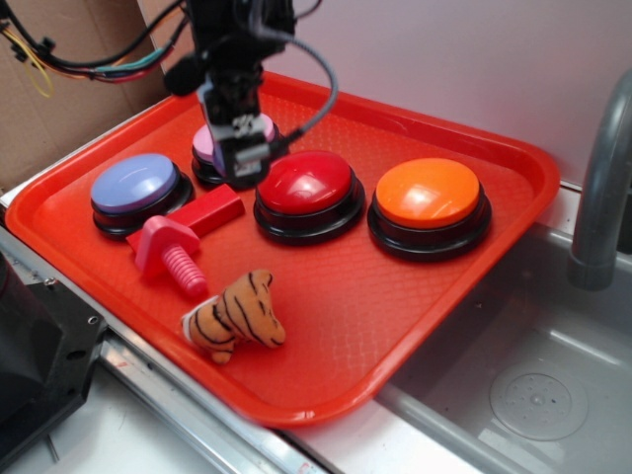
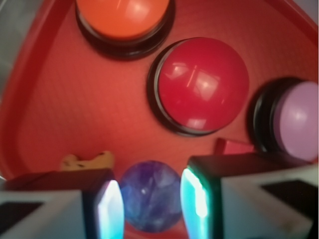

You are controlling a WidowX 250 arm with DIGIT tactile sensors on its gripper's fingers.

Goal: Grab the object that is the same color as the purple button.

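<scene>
You have the gripper (image 2: 152, 204) placed where it needs to be: in the wrist view the small purple ball (image 2: 151, 201) sits right between the two fingers (image 2: 109, 206), its sides touching the pads, with the red tray (image 2: 75, 109) showing beneath it. The jaws appear to be already pressing on the ball; whether any lift has begun, you cannot tell from these views. From the exterior view the ball itself is hidden behind the gripper (image 1: 240, 163), which hangs low over the tray (image 1: 415, 326) between the purple button (image 1: 234, 133) and the red button (image 1: 304, 186). So the approach and alignment look done, and what seems left is a lift clear of the tray. The pink screw (image 1: 170, 252) and the plush tiger (image 1: 235, 316) lie apart and untouched, the orange button (image 1: 429, 196) and blue button (image 1: 136, 185) likewise. No brand, label or readable writing shows anywhere on the buttons, the tray or the arm.
</scene>
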